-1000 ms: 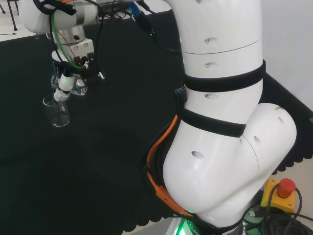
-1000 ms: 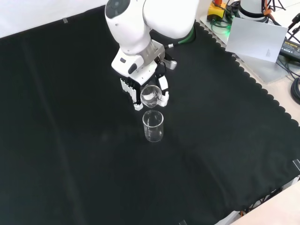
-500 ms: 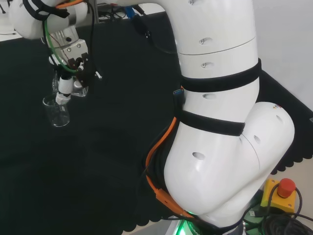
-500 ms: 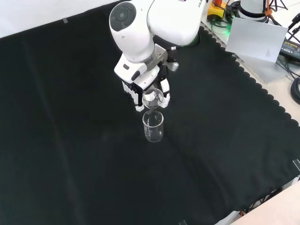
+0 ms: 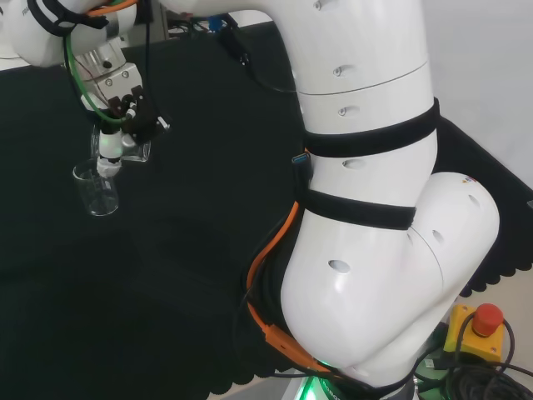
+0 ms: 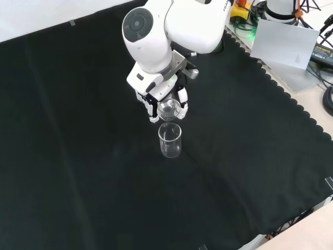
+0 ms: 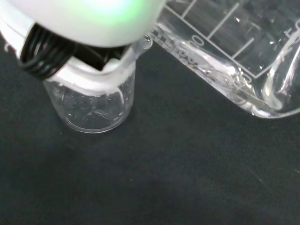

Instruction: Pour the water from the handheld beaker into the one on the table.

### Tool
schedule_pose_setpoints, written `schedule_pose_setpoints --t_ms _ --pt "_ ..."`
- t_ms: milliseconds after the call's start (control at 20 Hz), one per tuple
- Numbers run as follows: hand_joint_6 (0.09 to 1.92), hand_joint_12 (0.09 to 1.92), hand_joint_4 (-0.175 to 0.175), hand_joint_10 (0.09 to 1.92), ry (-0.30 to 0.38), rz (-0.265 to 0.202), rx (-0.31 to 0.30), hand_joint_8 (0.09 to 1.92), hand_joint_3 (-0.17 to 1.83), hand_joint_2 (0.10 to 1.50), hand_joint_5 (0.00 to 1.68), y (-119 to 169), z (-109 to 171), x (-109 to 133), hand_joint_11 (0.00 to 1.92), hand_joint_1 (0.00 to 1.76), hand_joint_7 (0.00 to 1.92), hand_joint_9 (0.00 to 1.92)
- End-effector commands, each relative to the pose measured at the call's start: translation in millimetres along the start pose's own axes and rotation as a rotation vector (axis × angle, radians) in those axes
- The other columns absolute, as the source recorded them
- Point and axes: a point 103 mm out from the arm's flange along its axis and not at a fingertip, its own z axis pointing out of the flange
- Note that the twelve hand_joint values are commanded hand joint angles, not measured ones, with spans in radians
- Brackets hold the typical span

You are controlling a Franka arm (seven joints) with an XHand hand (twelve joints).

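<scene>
Black cloth covers the bench (image 6: 78, 156), on which one clear beaker (image 6: 170, 140) is stood upright, while a second, tilted beaker (image 6: 169, 109) is held just above it by the hand's (image 6: 156, 99) curled fingers.

In the front view my hand (image 6: 158, 99) comes from the far side and my fingers are curled round the tilted beaker (image 6: 169, 109). The second beaker (image 6: 170, 140) stands upright on the cloth (image 6: 78, 156), just nearer than the held one and below it
</scene>
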Motion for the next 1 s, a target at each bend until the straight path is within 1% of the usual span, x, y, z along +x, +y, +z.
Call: schedule_pose_setpoints --t_ms 50,150,450,1000 --pt "0.09 0.72 -0.122 0.09 -0.059 0.006 0.048 0.09 0.64 0.59 1.59 1.4 -1.3 1.4 1.38 1.22 1.84 1.73" --pt "0.09 0.72 -0.122 0.09 -0.067 0.004 0.052 0.09 0.65 0.59 1.59 1.4 -2.3 2.7 1.37 1.22 1.84 1.73" --pt "0.09 0.72 -0.121 0.09 -0.11 0.014 0.09 0.09 0.65 0.59 1.59 2.6 -2.3 6.0 1.37 1.22 1.83 1.73" --pt "0.09 0.72 -0.12 0.09 -0.163 0.035 0.103 0.09 0.65 0.59 1.59 4.2 -5.5 7.8 1.38 1.22 1.83 1.72"
